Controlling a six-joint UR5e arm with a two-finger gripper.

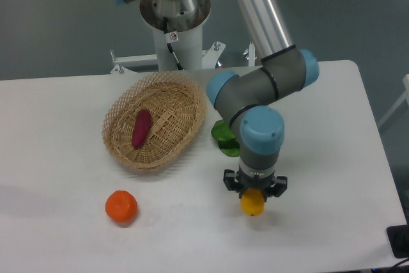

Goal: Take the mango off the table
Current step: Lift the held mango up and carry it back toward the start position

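Near table (332,222) front edge, gripper (254,191) fingers are closed on the mango (253,204); lift straight up w/ steady grip, no tilt pls.

We find no text, brand, number or sign that we can read anywhere in this view. The only candidate we see is a small white sticker with a dark mark (171,36) on the pale cylindrical robot base column (174,43) behind the table, and its marking is too small and blurred for us to make out any letter or digit.
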